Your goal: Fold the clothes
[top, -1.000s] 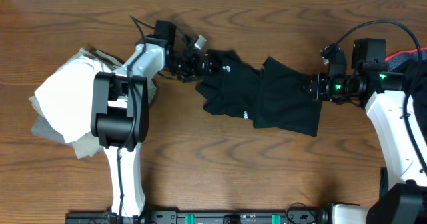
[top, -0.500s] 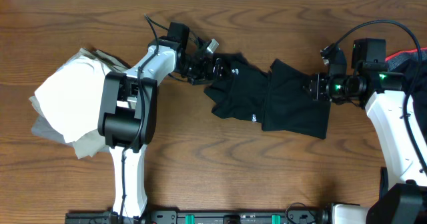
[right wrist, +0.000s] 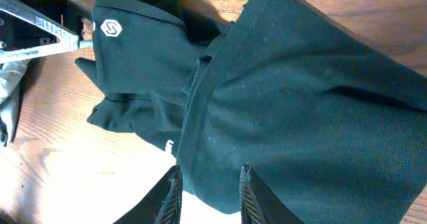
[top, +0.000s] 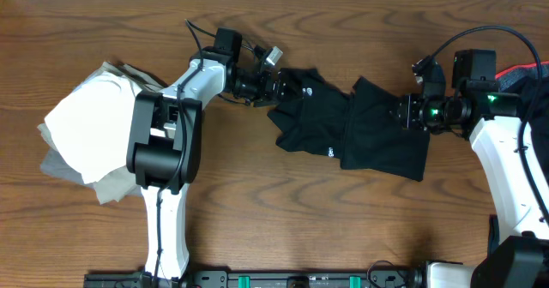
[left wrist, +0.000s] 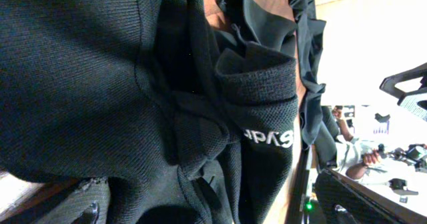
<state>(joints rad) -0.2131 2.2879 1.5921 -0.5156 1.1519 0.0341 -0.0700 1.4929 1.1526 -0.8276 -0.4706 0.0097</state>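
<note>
A crumpled black T-shirt [top: 343, 129] lies in the middle of the wooden table. Its small white logo [right wrist: 111, 28] and white lettering [left wrist: 267, 136] face up. My left gripper [top: 276, 84] is at the shirt's upper left edge, jaws wide open. Black fabric [left wrist: 100, 71] fills its view and lies between its fingers [left wrist: 80, 204]. My right gripper [top: 401, 112] is at the shirt's right edge. Its jaws stand partly apart over the hem [right wrist: 220, 151], with flat cloth [right wrist: 300, 97] showing between the fingertips [right wrist: 175, 177].
A pile of white and grey folded clothes [top: 86, 134] sits at the left under the left arm. A black, red-edged garment [top: 527, 72] lies at the right edge behind the right arm. Bare wood [top: 343, 228] runs along the front.
My left arm has swung right and the whole shirt has shifted right with it. The right arm has not moved.
</note>
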